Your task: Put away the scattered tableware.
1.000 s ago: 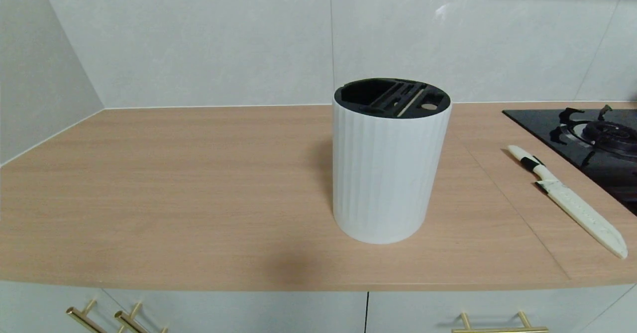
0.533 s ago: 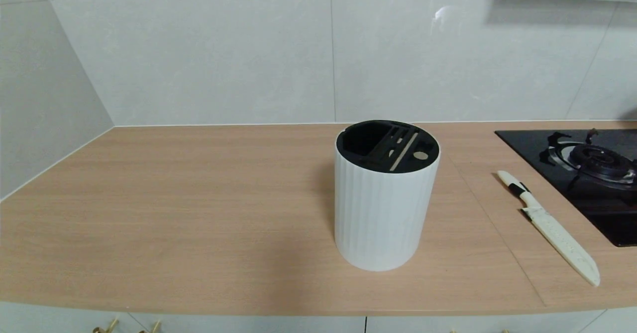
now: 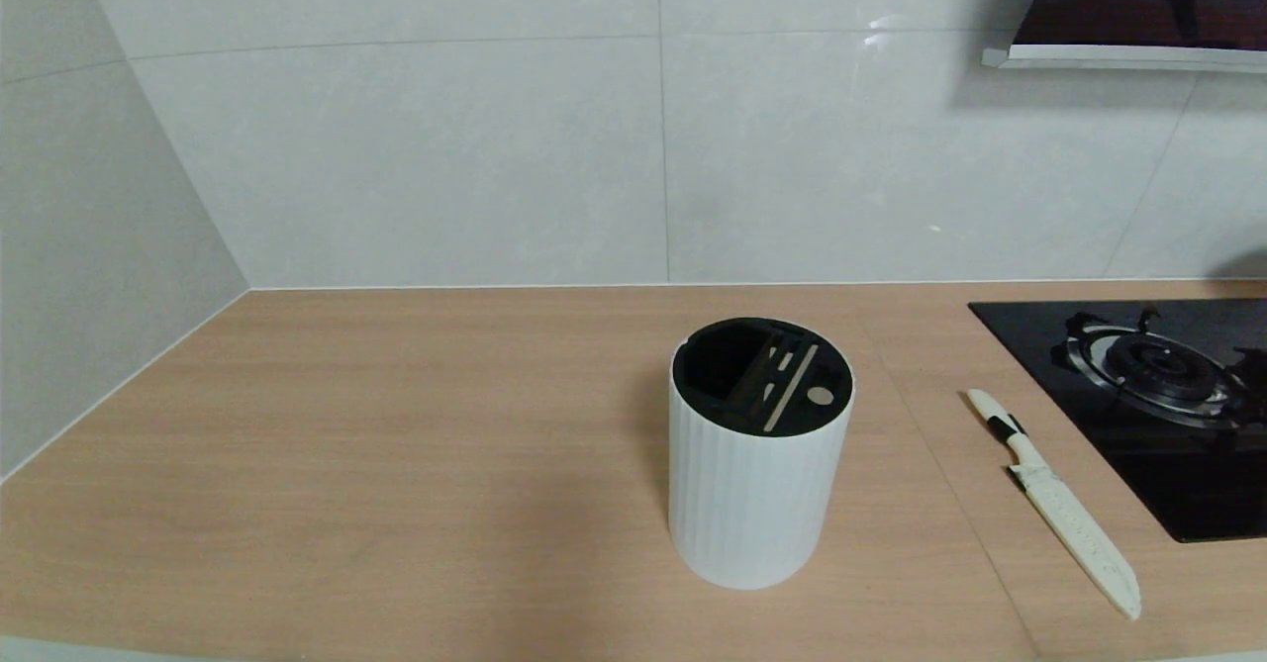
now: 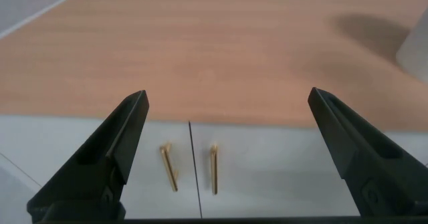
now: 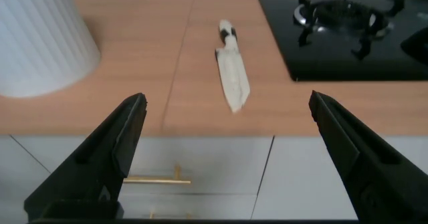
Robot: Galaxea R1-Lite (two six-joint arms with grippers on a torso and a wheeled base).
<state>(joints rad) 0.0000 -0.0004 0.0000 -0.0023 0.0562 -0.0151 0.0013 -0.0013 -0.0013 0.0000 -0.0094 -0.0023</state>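
A white ribbed cylindrical holder (image 3: 757, 464) with a black slotted top stands upright on the wooden counter (image 3: 396, 444). To its right a white knife (image 3: 1055, 499) with a black band on its handle lies flat, blade toward the counter's front edge. In the right wrist view the knife (image 5: 231, 73) lies beyond my open right gripper (image 5: 227, 157), with the holder (image 5: 40, 40) off to one side. My left gripper (image 4: 227, 157) is open and held out in front of the counter's front edge, nothing between its fingers.
A black gas hob (image 3: 1138, 395) with a burner sits at the counter's right end, close to the knife. A range hood (image 3: 1128, 9) hangs above it. White cabinet doors with brass handles (image 4: 170, 167) are below the counter. Tiled walls close off the back and left.
The head camera has risen and tilted, so the whole scene sits lower and smaller in the picture. The holder and knife have not moved on the counter.
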